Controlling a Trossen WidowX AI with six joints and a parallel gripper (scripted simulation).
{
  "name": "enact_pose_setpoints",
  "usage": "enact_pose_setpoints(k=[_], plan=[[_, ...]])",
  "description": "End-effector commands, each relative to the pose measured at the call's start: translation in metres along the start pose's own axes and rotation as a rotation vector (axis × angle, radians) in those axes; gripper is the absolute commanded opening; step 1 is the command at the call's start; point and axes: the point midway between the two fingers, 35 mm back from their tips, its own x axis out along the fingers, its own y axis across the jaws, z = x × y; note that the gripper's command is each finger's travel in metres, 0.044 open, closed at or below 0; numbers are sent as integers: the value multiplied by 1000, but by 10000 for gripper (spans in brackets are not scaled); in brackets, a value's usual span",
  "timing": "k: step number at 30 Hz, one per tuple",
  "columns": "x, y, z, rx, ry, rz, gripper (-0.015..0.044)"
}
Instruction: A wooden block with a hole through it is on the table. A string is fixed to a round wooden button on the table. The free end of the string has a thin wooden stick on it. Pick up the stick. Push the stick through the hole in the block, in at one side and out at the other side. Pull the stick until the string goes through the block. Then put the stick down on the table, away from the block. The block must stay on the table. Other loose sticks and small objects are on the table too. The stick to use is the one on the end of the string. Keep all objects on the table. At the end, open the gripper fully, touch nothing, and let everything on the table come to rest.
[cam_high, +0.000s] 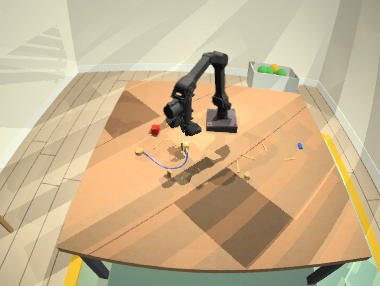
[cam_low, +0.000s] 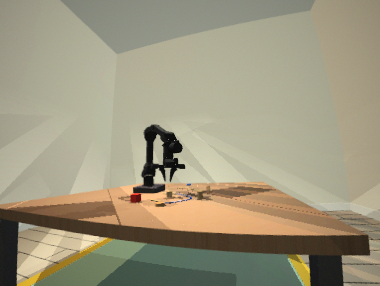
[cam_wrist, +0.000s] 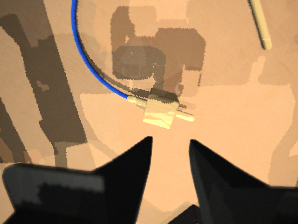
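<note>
So the thin wooden stick (cam_wrist: 185, 117) was poking out both sides of the wooden block (cam_high: 185, 146) (cam_wrist: 161, 109), blue string (cam_high: 170, 168) (cam_wrist: 89, 62) trailing off its end, with the claw (cam_high: 192, 131) (cam_low: 168, 181) (cam_wrist: 170, 143) above the table (cam_high: 125, 210) (cam_low: 200, 220), partly open and holding nothing.

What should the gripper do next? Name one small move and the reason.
Probably move the open gripper over the stick's bare tip: it pokes out of the block opposite the blue string, and nothing is between the fingers.
</note>
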Motion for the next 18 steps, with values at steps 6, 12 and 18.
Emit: enact_pose_setpoints(k=[6, 12, 18], plan=[[-9, -17, -5, -1028, -48, -1, 125], [-8, -20, -6, -1306, -50, -8, 125], [-8, -21, -6, -1321, -50, -9, 125]])
